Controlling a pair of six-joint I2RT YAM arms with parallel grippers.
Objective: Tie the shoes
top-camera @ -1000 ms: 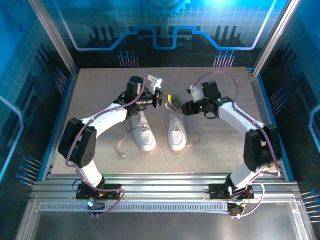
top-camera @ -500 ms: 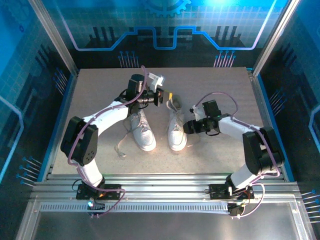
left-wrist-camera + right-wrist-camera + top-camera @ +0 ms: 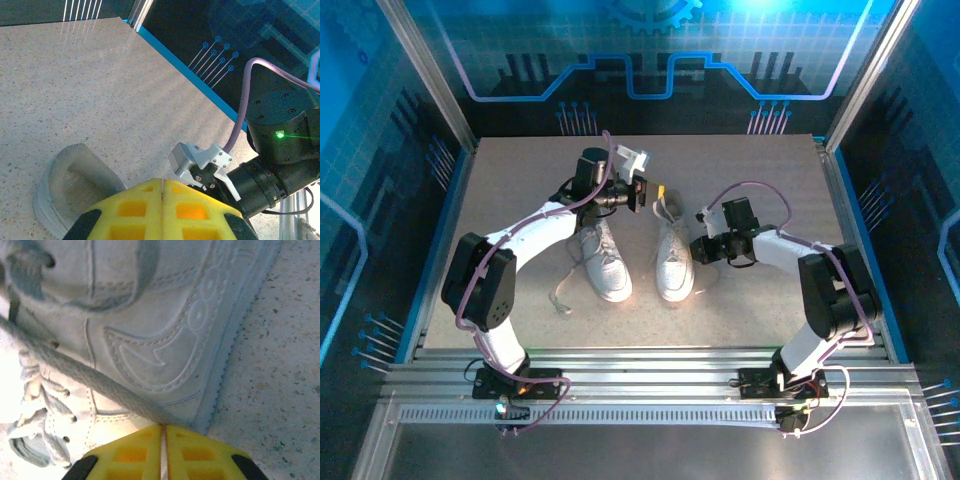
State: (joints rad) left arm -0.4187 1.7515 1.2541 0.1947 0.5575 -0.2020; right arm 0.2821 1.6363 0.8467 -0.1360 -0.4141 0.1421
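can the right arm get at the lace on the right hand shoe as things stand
Probably yes: the right gripper sits against the outer side of the shoe, closing on the lace, with nothing in between.

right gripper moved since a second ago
Yes. The right gripper came toward the near edge of the table, alongside the right shoe, closing on its lace.

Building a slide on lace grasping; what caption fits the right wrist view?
Right gripper closing on a white lace stretched diagonally across the sneaker's side.
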